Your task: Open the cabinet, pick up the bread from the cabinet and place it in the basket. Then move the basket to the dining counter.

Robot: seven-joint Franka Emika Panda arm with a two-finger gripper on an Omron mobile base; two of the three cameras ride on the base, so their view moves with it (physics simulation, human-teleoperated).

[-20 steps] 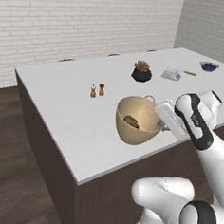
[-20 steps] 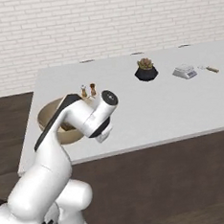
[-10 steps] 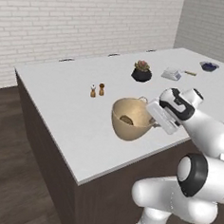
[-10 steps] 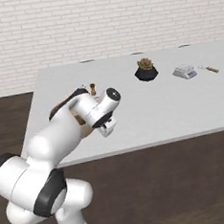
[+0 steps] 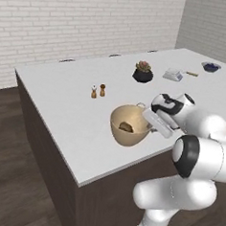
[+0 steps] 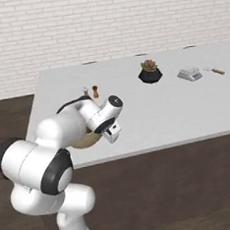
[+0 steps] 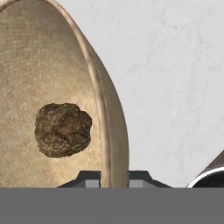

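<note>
Tan basket (image 5: 129, 126) sits near the surface's (image 5: 63, 101) front edge, the bread (image 7: 63, 129) inside it. Tool (image 7: 114, 179) fingers straddle the basket's rim, clamped on it.

The basket (image 5: 129, 126) sits on the dining counter (image 5: 67, 106) near its front edge, with the bread (image 7: 63, 129) lying inside it. Behind the basket stand two small shakers (image 5: 98, 90), and farther back to the right a potted plant (image 5: 143, 72), then a scale (image 5: 173, 74).
</note>
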